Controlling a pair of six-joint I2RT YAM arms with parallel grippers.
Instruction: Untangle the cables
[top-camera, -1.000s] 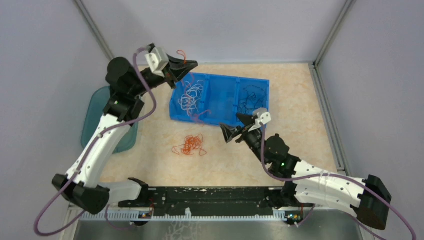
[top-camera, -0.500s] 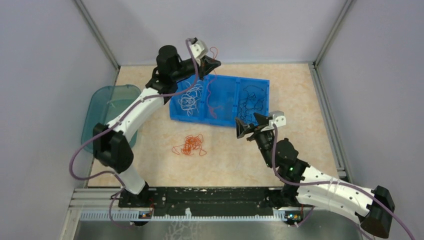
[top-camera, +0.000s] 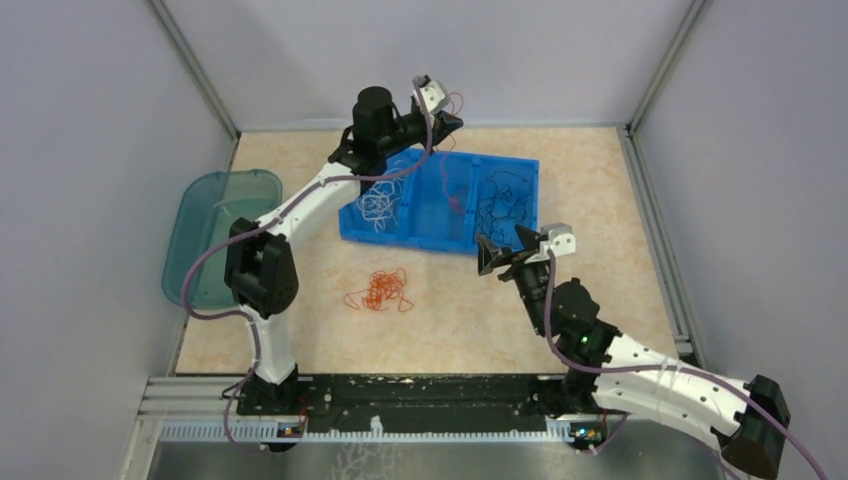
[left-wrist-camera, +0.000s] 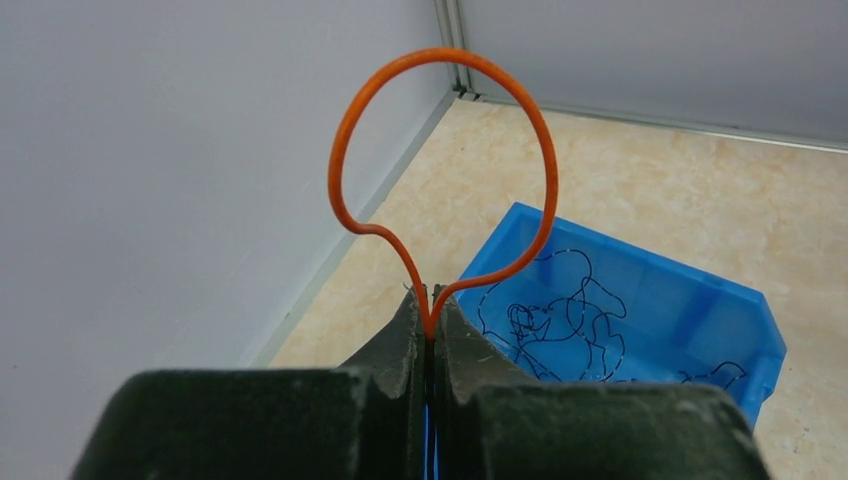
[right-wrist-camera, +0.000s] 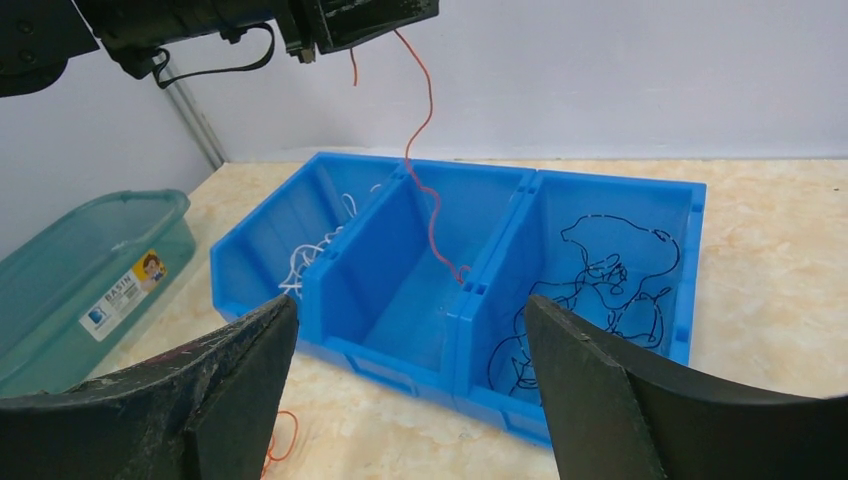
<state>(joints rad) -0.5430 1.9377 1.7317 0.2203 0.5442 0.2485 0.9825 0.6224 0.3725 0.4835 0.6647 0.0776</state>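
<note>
Left gripper (left-wrist-camera: 430, 345): fingers pressed together on one red-orange strand (left-wrist-camera: 447, 52).
Held strand: a loop stands out past the fingertips. The tail hangs below the gripper into the middle compartment of the blue bin (top-camera: 520, 165).
Right gripper (right-wrist-camera: 410, 370): fingers wide apart, nothing between them, the bin just ahead.
White strands (top-camera: 380, 200): compartment ahead-left of the right gripper.
Black strands (top-camera: 500, 200): compartment ahead-right.
Red-orange tangle (top-camera: 380, 290): on the table (top-camera: 600, 200), left of the right gripper, apart from the bin.

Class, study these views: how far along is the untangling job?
Done: white cables and black cables lie in the blue bin's outer compartments. In hand: left gripper holds one orange strand above the middle compartment. Left: the orange tangle on the table.
</note>
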